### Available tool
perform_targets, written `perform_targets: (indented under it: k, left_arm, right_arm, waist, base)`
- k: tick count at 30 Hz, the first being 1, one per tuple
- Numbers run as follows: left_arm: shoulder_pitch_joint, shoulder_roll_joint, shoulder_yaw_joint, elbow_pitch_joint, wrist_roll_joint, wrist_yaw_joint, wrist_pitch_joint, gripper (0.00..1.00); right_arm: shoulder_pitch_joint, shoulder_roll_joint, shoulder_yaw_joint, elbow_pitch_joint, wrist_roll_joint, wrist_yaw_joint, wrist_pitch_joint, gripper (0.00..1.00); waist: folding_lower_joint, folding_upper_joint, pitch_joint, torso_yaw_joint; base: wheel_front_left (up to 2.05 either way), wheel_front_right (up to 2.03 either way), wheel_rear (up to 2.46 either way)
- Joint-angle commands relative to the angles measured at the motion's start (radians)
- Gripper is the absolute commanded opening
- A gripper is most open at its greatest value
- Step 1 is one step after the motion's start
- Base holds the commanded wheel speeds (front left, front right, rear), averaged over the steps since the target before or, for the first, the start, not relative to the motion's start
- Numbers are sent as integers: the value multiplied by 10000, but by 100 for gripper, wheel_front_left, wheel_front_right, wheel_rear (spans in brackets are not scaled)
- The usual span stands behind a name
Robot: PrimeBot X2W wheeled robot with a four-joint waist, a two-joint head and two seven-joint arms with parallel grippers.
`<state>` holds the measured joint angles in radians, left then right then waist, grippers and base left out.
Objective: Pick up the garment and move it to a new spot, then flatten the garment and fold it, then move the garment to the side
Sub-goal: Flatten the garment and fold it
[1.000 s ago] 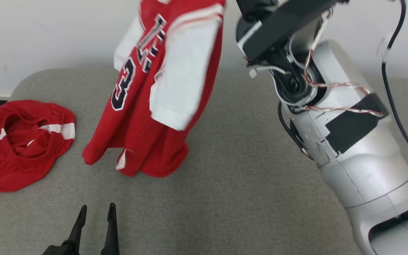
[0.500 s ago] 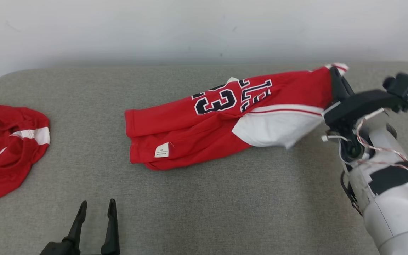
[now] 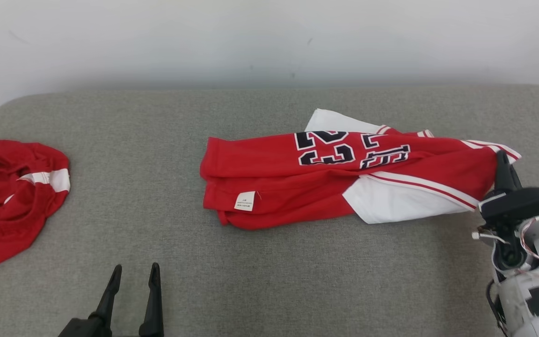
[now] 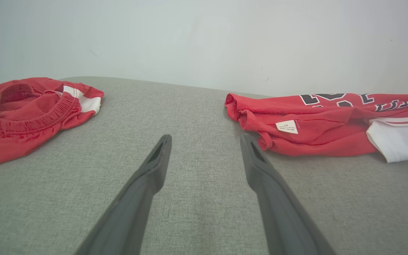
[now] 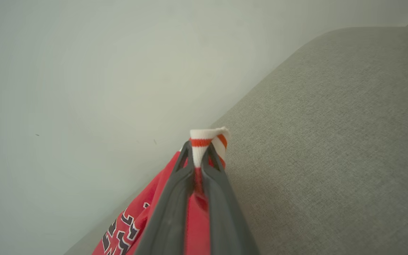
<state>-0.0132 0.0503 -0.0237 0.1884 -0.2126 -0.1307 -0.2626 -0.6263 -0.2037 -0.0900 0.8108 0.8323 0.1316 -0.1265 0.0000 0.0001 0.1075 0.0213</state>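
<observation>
The shirt (image 3: 325, 187) lies stretched sideways across the middle and right of the grey cloth-covered desk (image 3: 269, 281), red with a white sleeve (image 3: 400, 201) spread along its near edge and black, white-edged numbers (image 3: 325, 149) facing up. It is rumpled and doubled over on itself, not flat, and a small white label (image 3: 245, 200) shows near its left end. My right end effector (image 3: 501, 161) is closed on the shirt's far right tip; in the right wrist view the two fingers are pinched together (image 5: 197, 148) on a white cuff with red stripes (image 5: 207, 136), which pokes out past the fingertips, while the red cloth (image 5: 147, 209) trails back below them. That end is lifted a little off the desk. My left end effector (image 3: 136, 269) sits low at the near edge, well apart from the shirt, its fingers spread and holding nothing; the left wrist view shows the gap between them (image 4: 205, 138) over bare grey fabric, with the shirt's labelled end (image 4: 287, 126) off to the right. A second red garment (image 3: 12, 196) with white stripes lies in a heap at the desk's far left. A pale wall (image 3: 251, 42) stands behind.
</observation>
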Motion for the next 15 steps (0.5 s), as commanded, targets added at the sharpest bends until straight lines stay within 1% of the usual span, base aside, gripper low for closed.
perform_targets:
  k: [1, 3, 6, 9, 11, 13, 15]
  left_arm:
    - [190, 1, 36, 21, 84, 17, -34, 100]
    - [246, 1, 79, -5, 69, 16, -34, 100]
    - [408, 3, 130, -14, 61, 14, -34, 100]
    - [448, 0, 133, -44, 60, 13, -34, 100]
    - [462, 1, 133, -46, 60, 12, -34, 100]
    - [411, 3, 121, -53, 53, 12, -34, 100]
    - [301, 0, 76, -53, 66, 11, -34, 100]
  right_arm:
    - [446, -108, -165, -476, -221, -18, 71, 0]
    - [1040, -51, -491, -1384, -487, -18, 253, 0]
    - [2088, 486, -1129, -3345, -801, -18, 998, 0]
    - [3232, 1108, -2003, -5616, -1335, -18, 2161, 0]
    - [3755, 1385, -2529, -6956, -1574, -18, 2978, 0]
    - [4133, 1515, -3052, -7771, -1879, -18, 3696, 0]
    - [4179, 1545, -3306, -7851, -1631, -18, 4026, 0]
  waist:
    - [0, -1, -115, 122]
    - [0, -1, -169, 191]
    - [0, -1, -238, 256]
    - [0, -1, -255, 290]
    - [0, -1, -234, 313]
    - [0, -1, -186, 332]
    - [0, -1, -120, 349]
  base:
    - [0, 0, 0]
    - [0, 0, 0]
    - [0, 0, 0]
    - [0, 0, 0]
    - [0, 0, 0]
    - [0, 0, 0]
    - [0, 0, 0]
